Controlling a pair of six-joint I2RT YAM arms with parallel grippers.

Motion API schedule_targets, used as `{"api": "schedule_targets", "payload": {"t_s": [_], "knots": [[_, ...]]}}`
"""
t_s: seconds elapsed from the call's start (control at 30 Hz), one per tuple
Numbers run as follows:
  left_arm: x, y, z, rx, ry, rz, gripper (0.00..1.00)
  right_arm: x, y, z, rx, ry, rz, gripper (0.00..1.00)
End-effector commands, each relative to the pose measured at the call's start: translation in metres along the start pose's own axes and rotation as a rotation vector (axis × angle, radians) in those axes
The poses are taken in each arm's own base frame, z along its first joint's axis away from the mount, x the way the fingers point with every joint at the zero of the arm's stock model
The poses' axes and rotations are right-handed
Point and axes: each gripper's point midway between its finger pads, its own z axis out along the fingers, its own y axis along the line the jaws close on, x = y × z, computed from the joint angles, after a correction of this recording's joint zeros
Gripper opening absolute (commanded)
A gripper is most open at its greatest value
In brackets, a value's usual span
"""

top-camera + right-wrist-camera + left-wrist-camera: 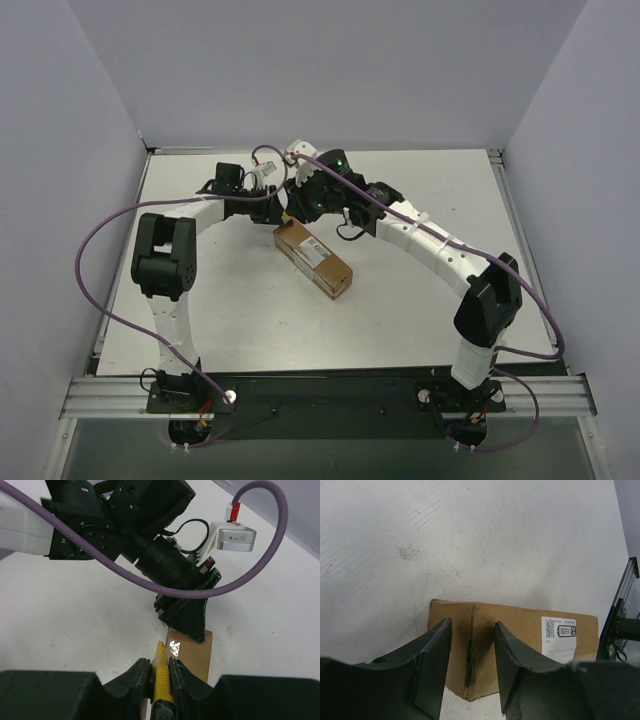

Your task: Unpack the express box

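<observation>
The express box (313, 258), a small brown carton with a white label (558, 635), lies flat and slanted near the middle of the table. Both grippers meet at its far end. My left gripper (472, 625) is open, with its jaws straddling the taped seam (471, 645) at that end and nothing clamped between them. In the right wrist view, the left gripper (187, 620) hangs over the box's (196, 657) far edge. My right gripper (160, 662) is shut on a yellow utility knife (162, 677). The knife's tip points at the left side of the box's end.
White table (200, 310) enclosed by pale walls on three sides. A metal rail (330, 395) runs along the near edge by the arm bases. Purple cables (95, 250) loop off both arms. A black frame (626, 605) edges the table's side.
</observation>
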Motion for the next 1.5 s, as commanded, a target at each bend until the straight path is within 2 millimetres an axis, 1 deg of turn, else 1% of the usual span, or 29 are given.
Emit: {"api": "schedule_targets", "payload": {"t_s": [0.0, 0.03, 0.07, 0.1, 0.13, 0.17, 0.27, 0.53, 0.77, 0.83, 0.87, 0.9, 1.03, 1.1, 1.27, 1.4, 1.47], "knots": [[-0.004, 0.003, 0.004, 0.007, -0.008, -0.011, 0.49, 0.004, -0.002, 0.026, 0.028, -0.033, 0.011, 0.00], [0.000, 0.009, 0.005, -0.028, -0.008, -0.029, 0.48, 0.008, -0.003, 0.029, 0.036, -0.028, 0.009, 0.00], [0.002, 0.012, 0.006, -0.040, -0.008, -0.037, 0.48, 0.016, -0.003, 0.033, 0.041, -0.021, 0.000, 0.00], [0.004, 0.014, 0.006, -0.050, -0.008, -0.044, 0.47, 0.020, -0.002, 0.035, 0.050, -0.019, -0.008, 0.00], [0.005, 0.017, 0.008, -0.068, -0.014, -0.048, 0.47, 0.027, -0.004, 0.037, 0.074, -0.006, -0.011, 0.00], [0.010, 0.020, 0.009, -0.081, -0.008, -0.058, 0.45, 0.028, -0.005, 0.040, 0.083, -0.031, -0.016, 0.00], [0.015, 0.018, 0.010, -0.075, -0.014, -0.065, 0.43, 0.034, -0.001, 0.046, 0.069, -0.030, -0.010, 0.00], [0.021, 0.022, 0.011, -0.090, -0.017, -0.082, 0.42, 0.043, 0.007, 0.056, 0.043, -0.017, -0.003, 0.00], [0.021, 0.024, 0.010, -0.111, -0.029, -0.094, 0.40, 0.053, 0.001, 0.053, 0.119, 0.041, 0.016, 0.00], [0.020, 0.024, 0.009, -0.119, -0.037, -0.099, 0.40, 0.056, -0.004, 0.050, 0.148, 0.053, 0.016, 0.00], [0.021, 0.024, 0.009, -0.121, -0.037, -0.102, 0.40, 0.054, -0.004, 0.049, 0.155, 0.047, 0.040, 0.00], [0.020, 0.023, 0.008, -0.121, -0.042, -0.107, 0.40, 0.061, -0.005, 0.047, 0.169, 0.075, 0.044, 0.00], [0.018, 0.022, 0.005, -0.140, -0.055, -0.119, 0.39, 0.066, -0.006, 0.045, 0.183, 0.085, 0.051, 0.00], [0.019, 0.021, 0.003, -0.147, -0.058, -0.127, 0.39, 0.068, -0.004, 0.046, 0.177, 0.087, 0.051, 0.00], [0.026, 0.027, -0.002, -0.201, -0.059, -0.142, 0.36, 0.071, 0.002, 0.048, 0.157, 0.092, 0.046, 0.00], [0.032, 0.024, -0.008, -0.212, -0.062, -0.150, 0.36, 0.071, 0.008, 0.048, 0.134, 0.088, 0.044, 0.00], [0.032, 0.023, -0.008, -0.210, -0.066, -0.151, 0.36, 0.076, 0.012, 0.048, 0.127, 0.098, 0.020, 0.00]]}}
